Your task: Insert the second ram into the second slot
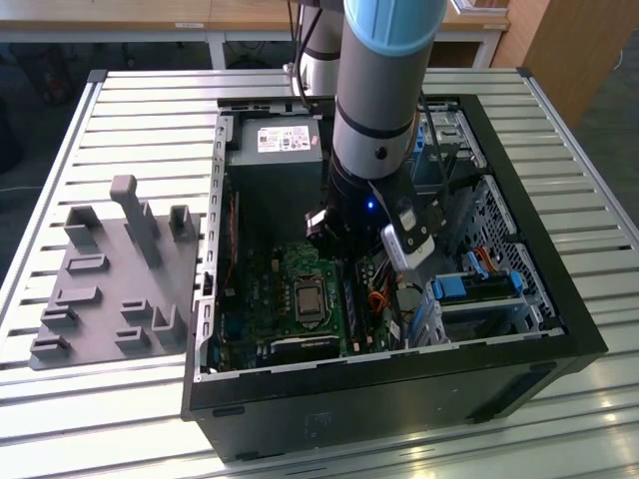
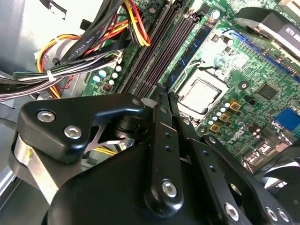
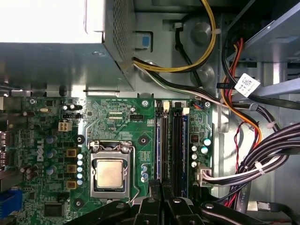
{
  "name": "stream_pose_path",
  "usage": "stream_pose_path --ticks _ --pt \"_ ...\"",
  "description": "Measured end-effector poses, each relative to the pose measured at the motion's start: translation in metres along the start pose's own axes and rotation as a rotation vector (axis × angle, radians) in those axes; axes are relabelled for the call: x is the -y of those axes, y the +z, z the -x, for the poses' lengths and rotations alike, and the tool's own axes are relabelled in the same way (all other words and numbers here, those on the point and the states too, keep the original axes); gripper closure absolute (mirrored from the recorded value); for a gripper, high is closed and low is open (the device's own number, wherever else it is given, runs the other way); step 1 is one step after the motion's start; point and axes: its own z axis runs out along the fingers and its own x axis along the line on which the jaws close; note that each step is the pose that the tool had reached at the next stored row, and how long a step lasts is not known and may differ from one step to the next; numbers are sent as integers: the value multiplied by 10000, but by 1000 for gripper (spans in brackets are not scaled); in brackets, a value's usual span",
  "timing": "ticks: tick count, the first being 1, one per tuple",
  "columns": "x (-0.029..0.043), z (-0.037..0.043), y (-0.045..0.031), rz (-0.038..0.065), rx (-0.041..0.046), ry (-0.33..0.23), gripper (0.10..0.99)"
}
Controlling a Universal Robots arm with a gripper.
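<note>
Trays first: in the exterior view, a gray holder tray (image 1: 110, 269) lies on the slatted table (image 1: 150, 100), well apart from my fingers, on the exterior view's left. Next comes the open black computer case (image 1: 399, 389), and my arm (image 1: 384, 100) reaches down into it. My gripper (image 2: 160, 93) hangs low over the green motherboard (image 2: 262, 89), right above the row of long memory slots (image 2: 150, 51).

My fingertips (image 2: 161, 101) look pressed together in the second wrist view, and I see nothing pinched between them. In the first wrist view my gripper (image 3: 161, 185) sits at the near end of the same slots (image 3: 172, 145).

The second ram (image 2: 190, 56), a thin blue stick, stands in a slot just beside my fingertips and runs away from them. It is on the side next to the shiny square processor (image 2: 201, 96). I cannot tell if it is pushed all the way in. The first wrist view shows its blue edge (image 3: 158, 150) too.

On the far side of my fingers from the processor, a thick bunch of cables (image 2: 84, 51) hangs near the slots. Past that, on the exterior view's right, are blue drive clips (image 1: 469, 289).
</note>
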Motion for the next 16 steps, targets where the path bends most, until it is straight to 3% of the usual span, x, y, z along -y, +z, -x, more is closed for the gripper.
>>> stream_pose_path --ticks 16 --pt "2 14 83 1 0 0 957"
